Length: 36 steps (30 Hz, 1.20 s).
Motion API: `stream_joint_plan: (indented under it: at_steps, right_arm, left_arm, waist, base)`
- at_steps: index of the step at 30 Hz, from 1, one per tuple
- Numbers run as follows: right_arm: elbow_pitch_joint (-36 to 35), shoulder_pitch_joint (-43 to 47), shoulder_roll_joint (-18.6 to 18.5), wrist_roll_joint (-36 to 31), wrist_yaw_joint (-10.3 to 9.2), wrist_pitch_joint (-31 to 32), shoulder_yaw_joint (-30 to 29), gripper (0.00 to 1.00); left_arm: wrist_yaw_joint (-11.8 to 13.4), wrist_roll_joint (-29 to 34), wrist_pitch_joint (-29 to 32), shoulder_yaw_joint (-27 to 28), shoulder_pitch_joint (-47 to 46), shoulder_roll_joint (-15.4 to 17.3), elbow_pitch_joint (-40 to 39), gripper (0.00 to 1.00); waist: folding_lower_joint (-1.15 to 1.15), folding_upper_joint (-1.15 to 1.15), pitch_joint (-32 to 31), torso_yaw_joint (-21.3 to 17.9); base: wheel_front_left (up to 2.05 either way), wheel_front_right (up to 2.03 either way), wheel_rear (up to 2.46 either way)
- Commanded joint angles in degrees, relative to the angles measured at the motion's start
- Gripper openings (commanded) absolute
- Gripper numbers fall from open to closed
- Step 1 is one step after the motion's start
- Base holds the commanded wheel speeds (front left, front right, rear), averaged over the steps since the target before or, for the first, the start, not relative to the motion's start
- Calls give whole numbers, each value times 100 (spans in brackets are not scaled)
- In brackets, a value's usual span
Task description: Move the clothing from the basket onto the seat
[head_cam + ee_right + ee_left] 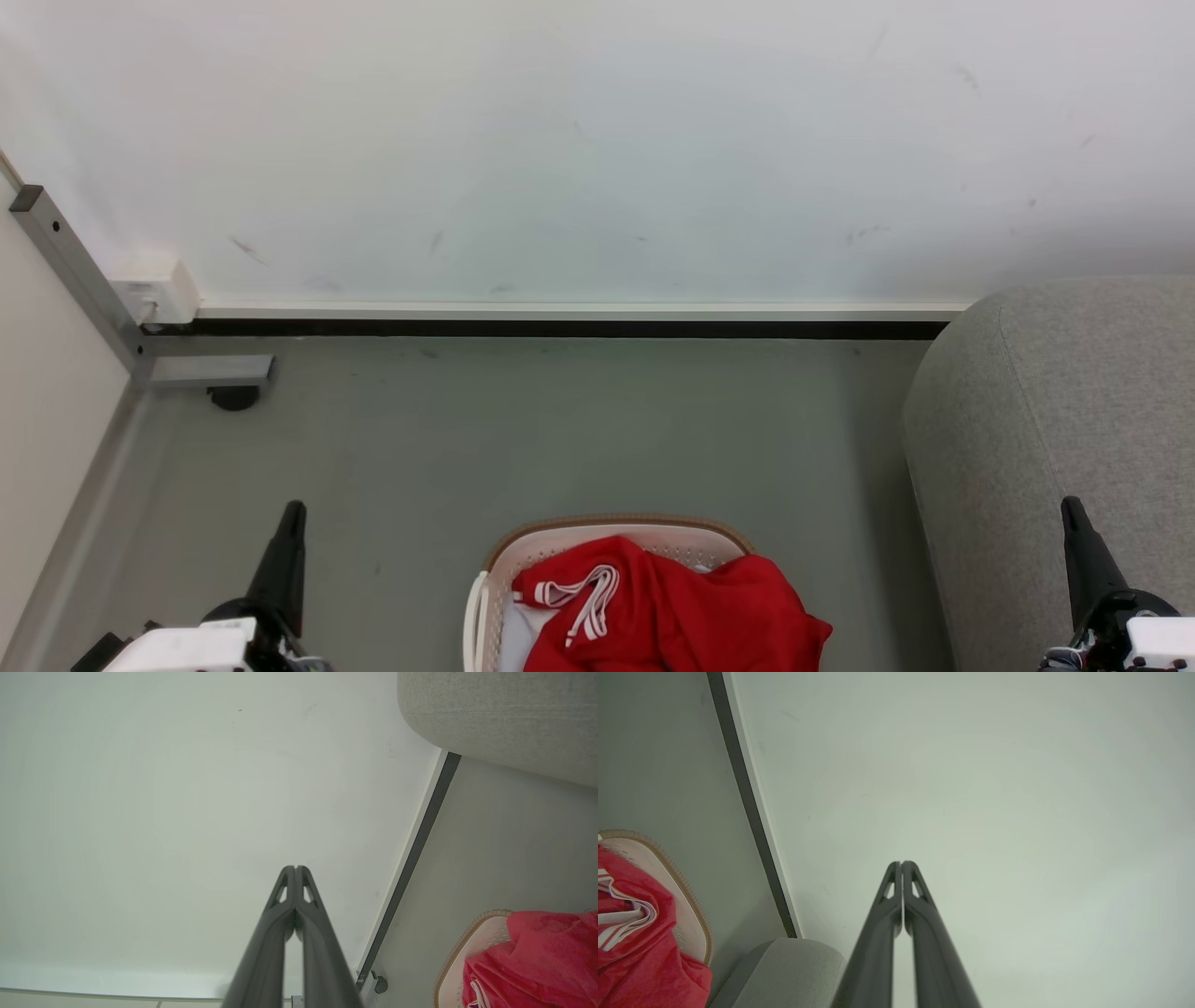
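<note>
Now both tools are at rest and nothing is held. The left tool (293, 511) stands at the near left with its two dark fingers pressed together, and the right tool (1072, 506) stands at the near right, closed in the same way. Both are empty and well apart from the red clothing (672, 607).

The clothing lies in a heap in the white laundry basket (616, 525), which stands on the floor (560, 429) in the near middle, between the two tools. One red part hangs over the right side of the rim. The grey sofa (1046, 420) is to the right of the basket.

I judge that the step in hand is the first reach. To do it well, one tool should open wide before it goes down and then take a thick fold at the top of the heap, for example near the white stripes (583, 597). It should avoid the pale cloth (513, 644) under the red fabric. After this the lift should be high enough that the hanging part clears the rim, before it goes right to the sofa.

I can read no brand, label or writing anywhere.
</note>
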Motion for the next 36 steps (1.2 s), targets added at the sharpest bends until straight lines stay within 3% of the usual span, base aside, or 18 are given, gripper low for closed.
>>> stream_joint_plan:
  at_steps: [1,7,8,23,36]
  right_arm:
    - [-19,-64,-5,11,-13,12,-14,0]
    - [-19,-64,-5,11,-13,12,-13,0]
    - [3,0,0,0,0,0,0,100]
    - [-108,85,14,-178,-1,-329,413,100]
    - [-377,35,-26,-1003,-2,-667,725,100]
  left_arm:
    - [-38,-70,21,12,-49,47,-17,0]
    - [-38,-70,21,12,-49,47,-17,0]
    - [0,0,0,0,0,-1,2,100]
    - [6,240,-338,-118,105,-35,-114,100]
    - [0,1398,-666,-192,79,-20,-445,100]
  waist:
    - [0,0,0,0]
    - [0,0,0,0]
    - [0,0,0,0]
    - [0,0,20,-2]
    - [0,0,32,-17]
  base:
    - [0,0,0]
    - [0,0,0]
    - [0,0,0]
    - [0,0,0]
    - [0,0,0]
